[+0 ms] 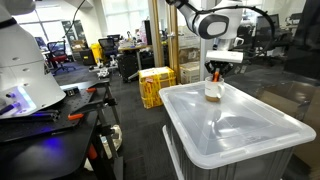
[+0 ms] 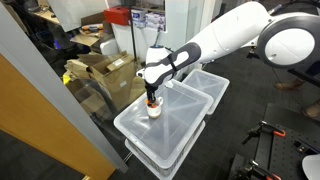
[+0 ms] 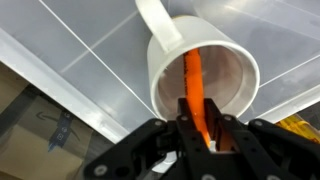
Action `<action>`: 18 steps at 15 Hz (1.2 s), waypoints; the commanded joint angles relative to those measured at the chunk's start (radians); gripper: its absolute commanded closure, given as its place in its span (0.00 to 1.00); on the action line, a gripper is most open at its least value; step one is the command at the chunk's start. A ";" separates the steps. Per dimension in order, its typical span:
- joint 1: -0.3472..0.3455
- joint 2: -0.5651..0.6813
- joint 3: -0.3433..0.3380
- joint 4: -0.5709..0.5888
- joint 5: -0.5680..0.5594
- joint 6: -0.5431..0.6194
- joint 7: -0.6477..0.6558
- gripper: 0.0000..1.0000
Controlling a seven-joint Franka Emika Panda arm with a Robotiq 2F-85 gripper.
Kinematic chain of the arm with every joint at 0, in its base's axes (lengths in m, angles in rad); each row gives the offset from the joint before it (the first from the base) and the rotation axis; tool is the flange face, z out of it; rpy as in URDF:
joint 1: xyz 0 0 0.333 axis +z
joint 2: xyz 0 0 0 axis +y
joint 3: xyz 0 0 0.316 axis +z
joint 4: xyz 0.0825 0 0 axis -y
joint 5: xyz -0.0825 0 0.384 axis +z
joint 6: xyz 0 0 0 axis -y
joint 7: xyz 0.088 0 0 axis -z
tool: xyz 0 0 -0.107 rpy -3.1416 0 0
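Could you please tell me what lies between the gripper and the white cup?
In the wrist view, an orange stick, clamped by the shut gripper, reaches down into the white cup.

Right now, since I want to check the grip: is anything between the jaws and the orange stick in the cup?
Nothing visible. In the wrist view the jaws are shut directly on the orange stick, which stands inside the white cup on the clear bin lid.

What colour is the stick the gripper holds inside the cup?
Orange; the stick shows best in the wrist view, inside the white cup.
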 commanded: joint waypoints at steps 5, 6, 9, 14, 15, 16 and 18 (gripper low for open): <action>-0.016 -0.151 0.028 -0.221 -0.012 0.223 -0.005 0.95; -0.021 -0.166 0.037 -0.246 -0.012 0.249 -0.010 0.95; -0.031 -0.226 0.055 -0.344 -0.019 0.356 -0.011 0.95; -0.073 -0.344 0.103 -0.532 -0.042 0.538 -0.002 0.95; -0.091 -0.364 0.123 -0.566 -0.046 0.571 -0.004 0.95; -0.115 -0.384 0.149 -0.597 -0.051 0.588 -0.013 0.95; -0.150 -0.426 0.179 -0.664 -0.064 0.651 0.001 0.95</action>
